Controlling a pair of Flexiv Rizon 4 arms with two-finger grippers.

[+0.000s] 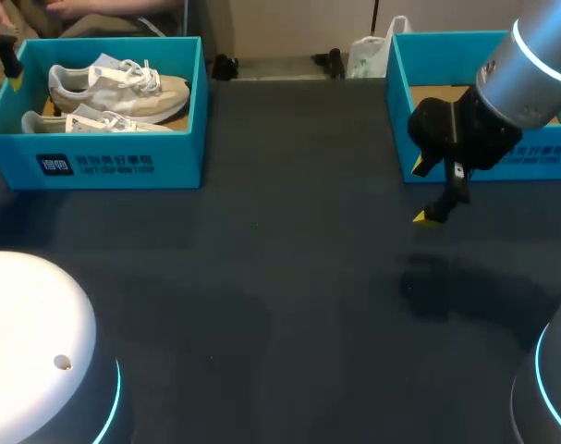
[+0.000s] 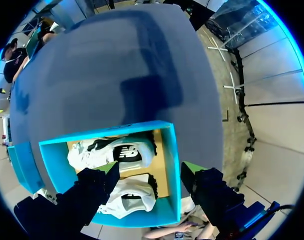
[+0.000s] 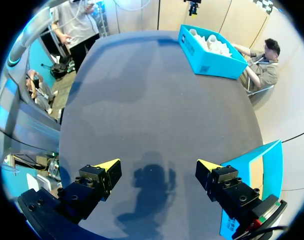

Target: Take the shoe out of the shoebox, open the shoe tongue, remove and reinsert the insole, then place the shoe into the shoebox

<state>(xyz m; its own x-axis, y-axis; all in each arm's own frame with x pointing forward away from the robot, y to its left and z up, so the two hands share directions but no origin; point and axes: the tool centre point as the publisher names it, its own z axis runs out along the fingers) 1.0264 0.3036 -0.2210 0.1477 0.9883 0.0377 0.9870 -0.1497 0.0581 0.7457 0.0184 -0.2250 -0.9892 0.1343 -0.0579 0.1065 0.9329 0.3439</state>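
Observation:
The blue shoebox (image 1: 114,162) stands at the table's far left with two pale sneakers lying on their sides in it, one (image 1: 123,88) behind the other (image 1: 95,120). My left gripper (image 1: 12,74) hangs at the box's far left corner. From its wrist I see its gripper (image 2: 150,172) open above the box (image 2: 174,165), with both sneakers (image 2: 116,152) (image 2: 129,195) below and nothing between the fingers. My right gripper (image 1: 424,192) hovers open over bare table at the right; its gripper (image 3: 158,167) holds nothing. The shoebox (image 3: 212,47) lies far to the left of it.
A second blue box part (image 1: 483,102) with a brown inside sits at the far right, just behind my right gripper and beside its finger (image 3: 264,170). The dark tabletop (image 1: 280,277) stretches between the two boxes. My arms' rounded bases (image 1: 30,342) fill the near corners.

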